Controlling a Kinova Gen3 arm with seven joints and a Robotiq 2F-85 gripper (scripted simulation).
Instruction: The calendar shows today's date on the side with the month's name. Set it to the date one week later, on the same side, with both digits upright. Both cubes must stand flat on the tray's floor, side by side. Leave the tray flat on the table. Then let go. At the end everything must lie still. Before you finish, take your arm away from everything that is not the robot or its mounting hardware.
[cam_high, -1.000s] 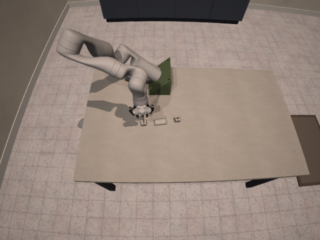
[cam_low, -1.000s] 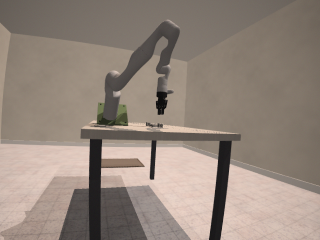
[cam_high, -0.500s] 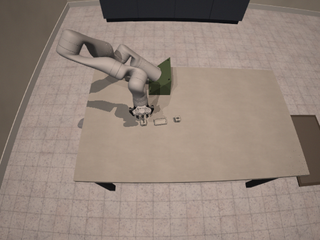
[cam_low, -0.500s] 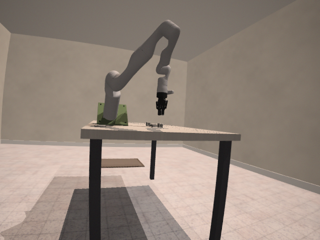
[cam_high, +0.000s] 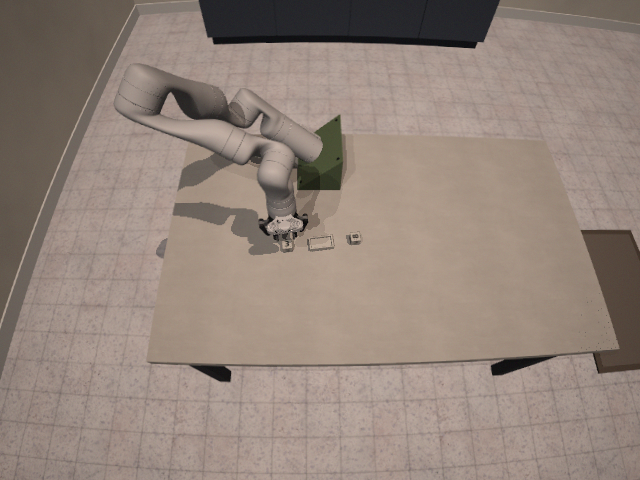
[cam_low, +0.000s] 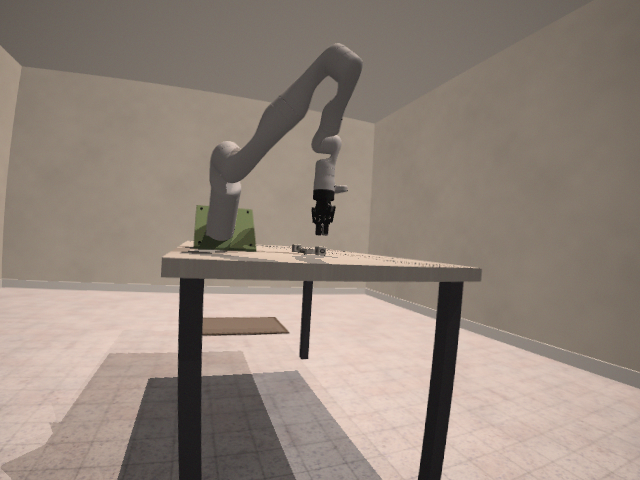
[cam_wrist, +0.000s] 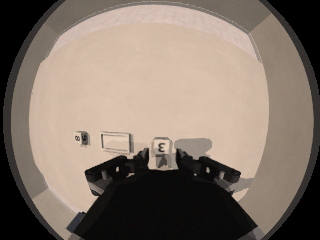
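Gripper (cam_low: 323, 221) hangs above the table (cam_high: 413, 289), fingers partly drawn in, nothing between them. Directly below it, one cube (cam_high: 287, 244) stands on the table just beside the tray (cam_high: 321, 242), top face reading 3. Second cube (cam_high: 354, 237) stands near the tray's opposite end. Tray lies flat.

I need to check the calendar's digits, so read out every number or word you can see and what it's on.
"3": top face of the cube under the gripper.
Other cube: "8" on top; one dark digit on the side, too blurred to read.
Tray: no text readable; the month's name is not visible.
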